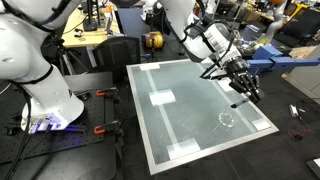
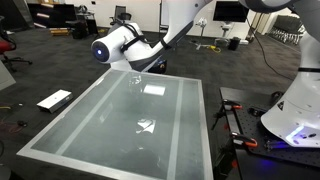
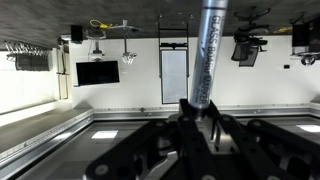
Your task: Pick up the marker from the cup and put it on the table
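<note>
- Dark gripper point(image 3: 201, 112) linkages fill the bottom of the wrist view. The jaws are clamped on the marker point(image 3: 208, 50), which rises from between them as a grey barrel with printed lettering.
- Behind the marker, that view looks level across the room to a pale wall with a black screen point(image 3: 97, 72).
- In the first exterior view the gripper point(image 1: 241, 85) point(image 2: 143, 68) hangs in the air above the table point(image 1: 190, 115) point(image 2: 90, 125), near one edge and clear of the glassy top.
- In an exterior view a thin dark sliver below the fingertips is probably the marker point(image 1: 246, 97), though it is too small to be sure.
- The marker is held off the table and outside the cup point(image 1: 226, 120) point(image 2: 146, 126).
- The cup stands on the tabletop, a faint clear outline near the gripper but apart from it.
- A whitish tape patch point(image 1: 163, 97) point(image 2: 155, 89) lies flat on the table away from the cup.
- The white robot base point(image 1: 40, 75) stands beside the table.
</note>
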`<action>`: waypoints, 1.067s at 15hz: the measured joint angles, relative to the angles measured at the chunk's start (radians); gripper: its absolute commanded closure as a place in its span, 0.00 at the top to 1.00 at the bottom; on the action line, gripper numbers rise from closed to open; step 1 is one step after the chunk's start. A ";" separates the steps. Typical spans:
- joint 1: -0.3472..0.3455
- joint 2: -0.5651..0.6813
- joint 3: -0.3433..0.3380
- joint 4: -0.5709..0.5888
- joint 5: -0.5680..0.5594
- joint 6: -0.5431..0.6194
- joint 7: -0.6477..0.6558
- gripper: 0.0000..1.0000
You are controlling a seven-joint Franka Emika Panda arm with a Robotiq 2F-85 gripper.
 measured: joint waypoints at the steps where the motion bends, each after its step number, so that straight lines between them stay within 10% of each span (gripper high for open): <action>1: 0.004 -0.028 0.003 -0.032 -0.021 0.000 0.000 0.04; 7: 0.007 -0.239 0.046 -0.264 -0.162 0.037 0.000 0.04; 16: -0.081 -0.533 0.144 -0.574 -0.346 0.461 -0.068 0.04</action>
